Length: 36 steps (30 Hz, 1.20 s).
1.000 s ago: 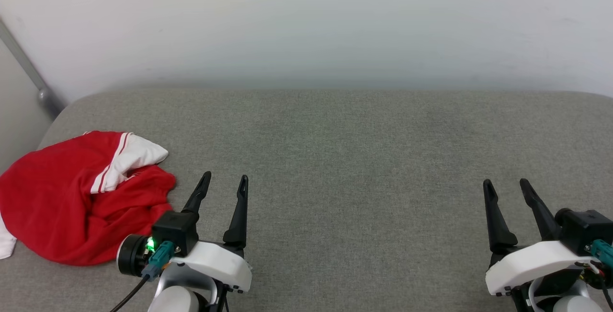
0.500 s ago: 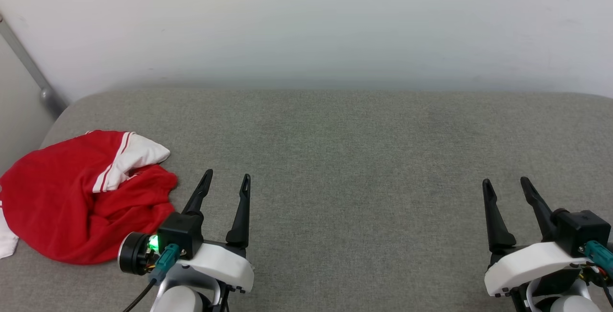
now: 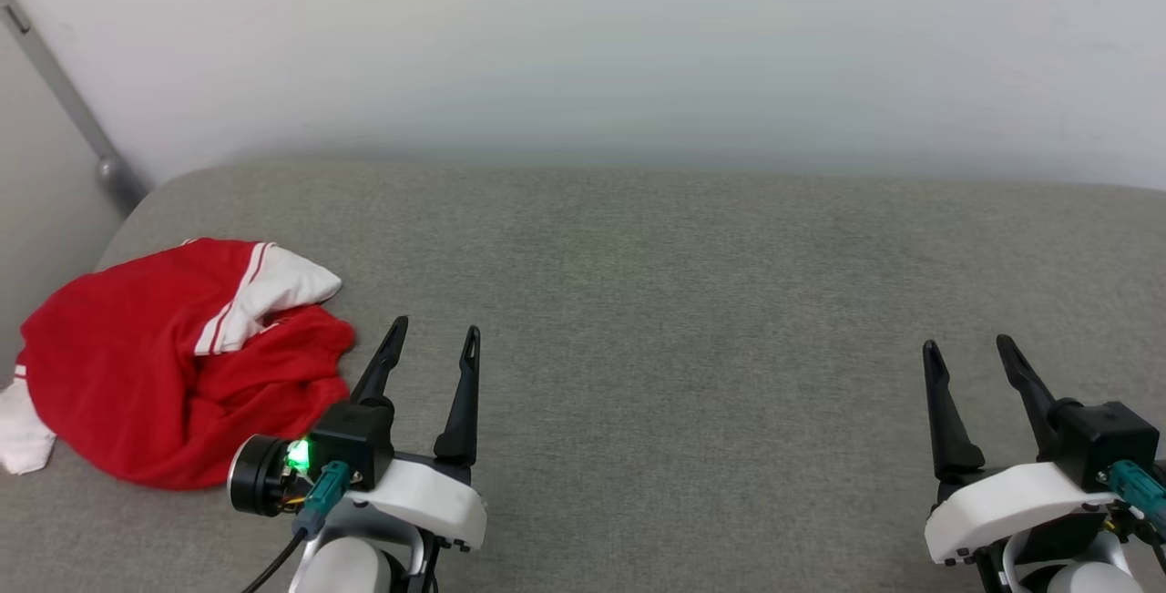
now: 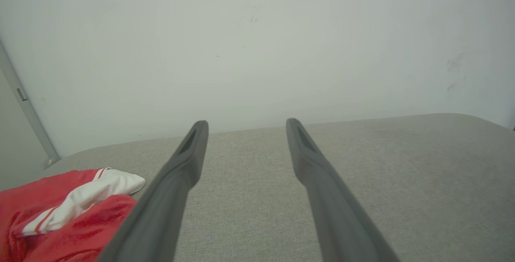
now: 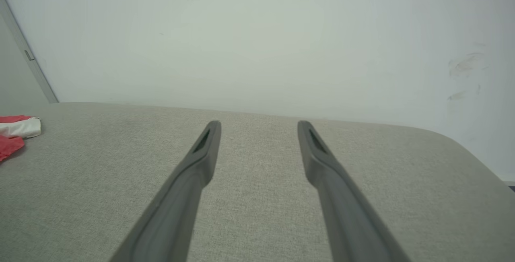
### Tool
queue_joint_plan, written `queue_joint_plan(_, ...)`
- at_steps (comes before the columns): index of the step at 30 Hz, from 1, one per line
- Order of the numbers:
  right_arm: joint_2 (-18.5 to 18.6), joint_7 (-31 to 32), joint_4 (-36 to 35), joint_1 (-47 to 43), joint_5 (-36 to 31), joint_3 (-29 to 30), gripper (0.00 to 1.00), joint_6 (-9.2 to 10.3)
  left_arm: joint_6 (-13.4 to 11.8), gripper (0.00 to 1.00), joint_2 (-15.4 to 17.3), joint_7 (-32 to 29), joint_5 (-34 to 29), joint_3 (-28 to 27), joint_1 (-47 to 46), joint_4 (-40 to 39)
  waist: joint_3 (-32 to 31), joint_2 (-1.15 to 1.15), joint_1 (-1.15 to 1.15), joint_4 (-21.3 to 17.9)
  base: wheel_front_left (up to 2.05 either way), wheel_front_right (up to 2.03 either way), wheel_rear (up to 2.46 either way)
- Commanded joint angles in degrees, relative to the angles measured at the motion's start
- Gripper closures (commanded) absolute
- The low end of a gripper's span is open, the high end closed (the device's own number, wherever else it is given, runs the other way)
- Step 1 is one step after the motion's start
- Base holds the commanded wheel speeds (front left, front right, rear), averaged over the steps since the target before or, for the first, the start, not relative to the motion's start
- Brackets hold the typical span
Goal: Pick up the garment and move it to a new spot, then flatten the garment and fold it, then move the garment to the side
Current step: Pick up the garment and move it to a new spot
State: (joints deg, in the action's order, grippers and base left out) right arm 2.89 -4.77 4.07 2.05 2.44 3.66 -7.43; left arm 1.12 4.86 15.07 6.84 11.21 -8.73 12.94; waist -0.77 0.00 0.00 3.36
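Left gripper (image 3: 434, 327) hangs just right of garment (image 3: 137, 374).

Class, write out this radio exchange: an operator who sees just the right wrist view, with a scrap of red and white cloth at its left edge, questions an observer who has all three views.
Operator: What is that scrap at my left edge?
Observer: The garment, seen whole from the head: a crumpled red heap, a white sleeve on top, near the left end of the grey cushion.
Operator: Where is the left gripper?
Observer: Just right of the heap, open and holding nothing.
Operator: Is any cloth between its fingers?
Observer: No; the left wrist view shows bare cushion between them, the heap off to their left.
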Motion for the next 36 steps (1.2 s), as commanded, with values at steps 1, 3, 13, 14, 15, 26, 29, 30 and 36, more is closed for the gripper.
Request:
queue_joint_plan(1, 0.0, -0.3, 0.0, -0.5, 0.1, 0.1, 0.00, -0.10, 0.1, 0.00, -0.2, 0.1, 0.4, -0.4, -0.9, 0.3, 0.1, 0.00, 0.00, 1.4, 0.00, 0.00, 0.00)
queue_joint_plan(3, 0.0, -0.4, 0.0, -0.5, 0.1, 0.1, 0.00, -0.10, 0.1, 0.00, -0.3, 0.1, 0.6, -0.7, -1.0, 0.4, 0.2, 0.00, 0.00, 2.0, 0.00, 0.00, 0.00)
queue_joint_plan(13, 0.0, -0.8, -0.5, -0.2, 0.9, -1.4, 0.00, -0.05, -0.5, 0.00, -0.4, 0.1, 2.4, -4.3, -1.3, 1.3, 0.2, 0.00, 0.00, 11.3, 0.00, 0.00, 0.00)
queue_joint_plan(14, 0.0, -0.9, -0.6, -0.1, 1.1, -1.6, 0.00, -0.05, -0.5, 0.00, -0.4, 0.1, 2.5, -4.7, -1.3, 1.4, 0.3, 0.00, 0.00, 12.5, 0.00, 0.00, 0.00)
queue_joint_plan(15, 0.0, -0.9, -0.5, 0.0, 1.4, -1.8, 0.00, -0.05, -0.5, 0.00, -0.3, 0.1, 2.6, -5.1, -1.3, 1.5, 0.3, 0.00, 0.00, 13.5, 0.00, 0.00, 0.00)
queue_joint_plan(26, 0.0, -1.0, -0.5, 1.0, 1.2, -4.8, 0.00, -0.05, -0.5, 0.00, 0.2, 0.1, 3.2, -8.6, -0.1, 1.3, 0.9, 0.00, 0.00, 21.7, 0.00, 0.00, 0.00)
queue_joint_plan(29, 0.0, -1.1, -0.6, 1.1, 1.2, -5.1, 0.00, -0.05, -0.7, 0.00, 0.1, 0.1, 2.9, -8.8, 0.1, 1.1, 0.9, 0.00, 0.00, 22.2, 0.00, 0.00, 0.00)
queue_joint_plan(30, 0.0, -1.1, -0.7, 1.0, 1.2, -5.2, 0.00, -0.05, -0.7, 0.00, 0.0, 0.1, 2.8, -8.9, 0.2, 1.1, 0.9, 0.00, 0.00, 22.3, 0.00, 0.00, 0.00)
queue_joint_plan(36, 0.0, -0.6, -1.0, 1.2, 1.0, -5.7, 0.00, -0.05, -0.7, 0.00, -0.1, 0.1, 2.4, -9.2, -0.7, 1.1, 1.0, 0.00, 0.00, 22.0, 0.00, 0.00, 0.00)
